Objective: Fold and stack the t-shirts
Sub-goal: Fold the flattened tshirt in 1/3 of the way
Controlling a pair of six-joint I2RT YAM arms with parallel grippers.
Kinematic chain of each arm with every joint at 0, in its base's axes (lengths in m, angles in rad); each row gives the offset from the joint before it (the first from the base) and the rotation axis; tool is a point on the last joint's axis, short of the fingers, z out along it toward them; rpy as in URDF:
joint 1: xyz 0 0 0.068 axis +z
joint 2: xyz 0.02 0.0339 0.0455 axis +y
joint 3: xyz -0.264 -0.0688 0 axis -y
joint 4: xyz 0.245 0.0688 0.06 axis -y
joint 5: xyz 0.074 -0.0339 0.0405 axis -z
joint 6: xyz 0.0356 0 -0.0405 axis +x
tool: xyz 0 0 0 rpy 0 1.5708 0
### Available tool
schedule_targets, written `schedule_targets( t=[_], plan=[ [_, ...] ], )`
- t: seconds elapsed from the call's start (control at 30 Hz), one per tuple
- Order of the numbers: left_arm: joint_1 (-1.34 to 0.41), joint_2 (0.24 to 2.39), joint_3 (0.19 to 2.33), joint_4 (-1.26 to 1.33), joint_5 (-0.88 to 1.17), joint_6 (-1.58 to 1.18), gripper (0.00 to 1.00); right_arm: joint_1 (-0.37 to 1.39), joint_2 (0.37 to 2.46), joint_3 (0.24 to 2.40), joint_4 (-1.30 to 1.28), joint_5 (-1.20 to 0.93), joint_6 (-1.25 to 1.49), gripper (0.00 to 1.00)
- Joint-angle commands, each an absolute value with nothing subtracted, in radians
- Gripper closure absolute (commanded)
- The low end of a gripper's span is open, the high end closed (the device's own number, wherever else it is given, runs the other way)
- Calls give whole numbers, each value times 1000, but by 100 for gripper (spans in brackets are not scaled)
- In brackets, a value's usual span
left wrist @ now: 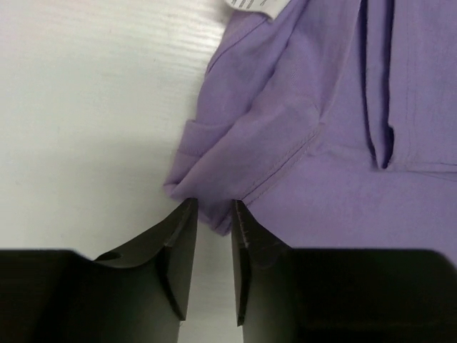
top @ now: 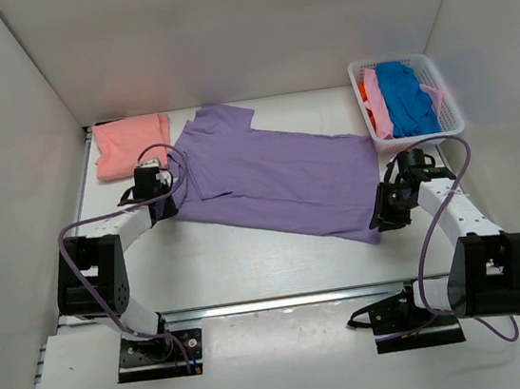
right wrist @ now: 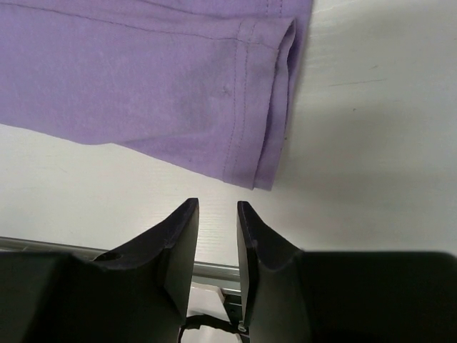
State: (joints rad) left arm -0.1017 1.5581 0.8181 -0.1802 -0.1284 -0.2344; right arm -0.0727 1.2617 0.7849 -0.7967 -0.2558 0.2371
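A large lavender-purple t-shirt point(top: 277, 178) lies spread flat and slanted across the middle of the table. My left gripper point(top: 168, 207) is at its left sleeve. In the left wrist view the jaws point(left wrist: 214, 214) stand a narrow gap apart, and the bunched sleeve tip point(left wrist: 214, 193) lies between the fingertips. My right gripper point(top: 385, 216) is just in front of the shirt's right hem corner point(right wrist: 264, 168). It is narrowly open and empty point(right wrist: 218, 211), with bare table between the fingers. A folded salmon-pink t-shirt point(top: 132, 144) lies at the back left.
A white lattice basket point(top: 446, 93) at the back right holds blue point(top: 406, 98), pink and orange shirts. White walls close in the table on three sides. A metal rail point(top: 284, 302) runs along the near edge, by the arm bases.
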Motion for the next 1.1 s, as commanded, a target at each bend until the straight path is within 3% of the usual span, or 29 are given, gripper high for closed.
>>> schedule_targets(
  t=[0.0, 0.13, 0.2, 0.23, 0.27, 0.3, 0.33, 0.4, 0.5, 0.67, 0.8, 0.87, 0.93, 1.0, 1.07],
  plan=[
    [-113, 1574, 873, -190, -158, -213, 65, -74, 1249, 782, -788, -258, 239, 75],
    [-115, 1597, 897, -207, -156, -213, 67, -84, 1246, 785, -796, -265, 233, 74],
    [-118, 1600, 896, -215, -156, -203, 80, -84, 1244, 788, -807, -265, 233, 74],
    [-117, 1603, 903, -213, -161, -207, 80, -78, 1247, 781, -804, -264, 229, 74],
    [-121, 1605, 899, -222, -160, -206, 75, -86, 1246, 790, -807, -268, 230, 74],
    [-118, 1606, 903, -230, -161, -199, 57, -83, 1244, 785, -819, -270, 236, 73],
    [-126, 1603, 897, -233, -160, -202, 49, -81, 1241, 793, -822, -270, 233, 73],
    [-127, 1598, 891, -239, -150, -204, 49, -75, 1241, 792, -821, -272, 232, 72],
    [-124, 1603, 896, -253, -129, -201, 36, -57, 1259, 796, -837, -242, 239, 70],
    [-124, 1637, 922, -284, -104, -195, 33, -34, 1318, 799, -831, -177, 268, 68],
    [-129, 1670, 952, -301, -89, -196, 51, -6, 1390, 784, -784, -164, 278, 65],
    [-127, 1678, 956, -304, -86, -199, 67, -3, 1404, 775, -772, -140, 288, 66],
    [-124, 1677, 950, -299, -78, -198, 89, 20, 1430, 767, -758, -127, 288, 65],
    [-123, 1671, 946, -302, -72, -203, 100, 18, 1448, 764, -736, -130, 281, 73],
    [-120, 1667, 939, -298, -74, -198, 100, 18, 1476, 758, -726, -115, 273, 80]
  ],
)
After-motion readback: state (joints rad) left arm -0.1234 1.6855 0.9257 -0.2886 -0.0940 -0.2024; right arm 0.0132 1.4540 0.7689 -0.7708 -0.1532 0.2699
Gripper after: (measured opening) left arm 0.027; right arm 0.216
